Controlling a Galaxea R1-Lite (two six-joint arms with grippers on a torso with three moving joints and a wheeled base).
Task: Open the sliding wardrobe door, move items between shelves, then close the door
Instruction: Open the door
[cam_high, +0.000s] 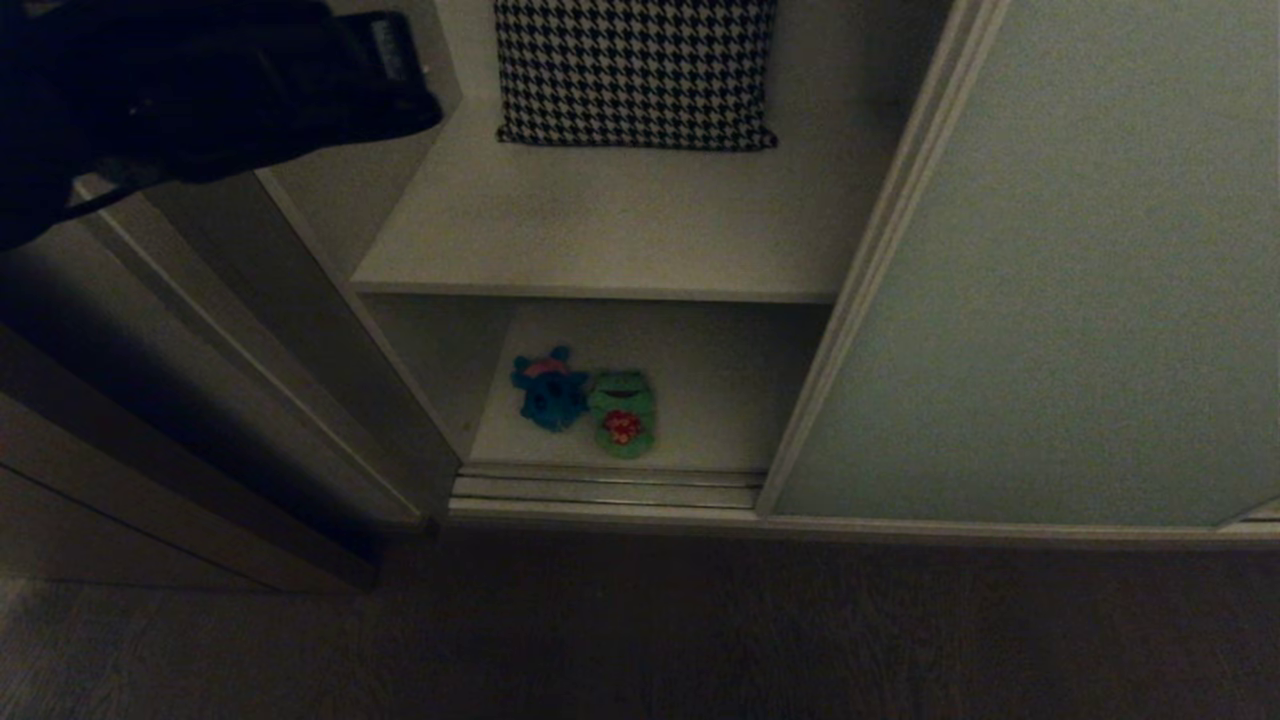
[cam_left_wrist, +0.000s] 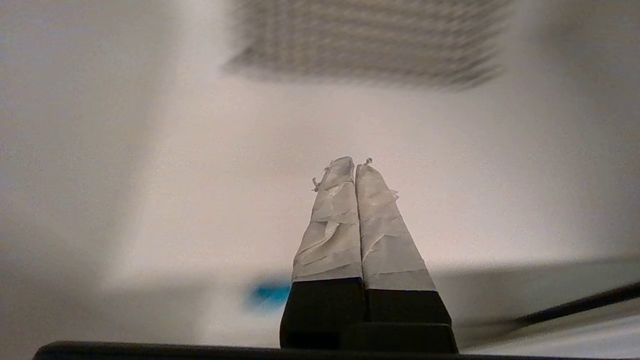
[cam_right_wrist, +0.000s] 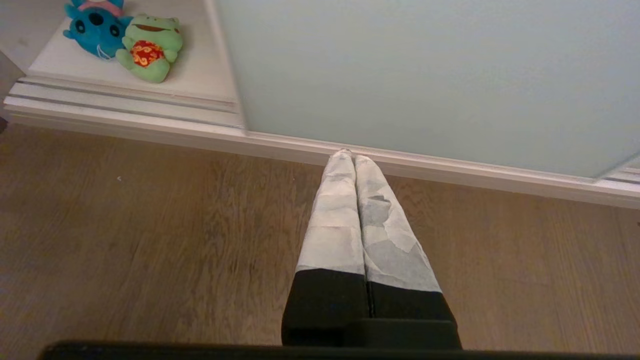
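Frog plush (cam_high: 622, 413) and blue plush (cam_high: 548, 388) touching on lower shelf (cam_high: 720, 400), door (cam_high: 1050, 260) slid open. Soft, light, squashy: pinch mid-body. Left gripper (cam_left_wrist: 356, 167) closed, empty, above upper shelf (cam_high: 600, 230) near houndstooth cushion (cam_high: 636, 70). Right gripper (cam_right_wrist: 352, 157) closed, parked over floor (cam_right_wrist: 150, 240).

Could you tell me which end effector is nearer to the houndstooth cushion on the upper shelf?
The left. The left end effector, shut, is raised at upper-shelf height, facing the houndstooth cushion. The right end effector, shut, hangs low over the floor before the door.
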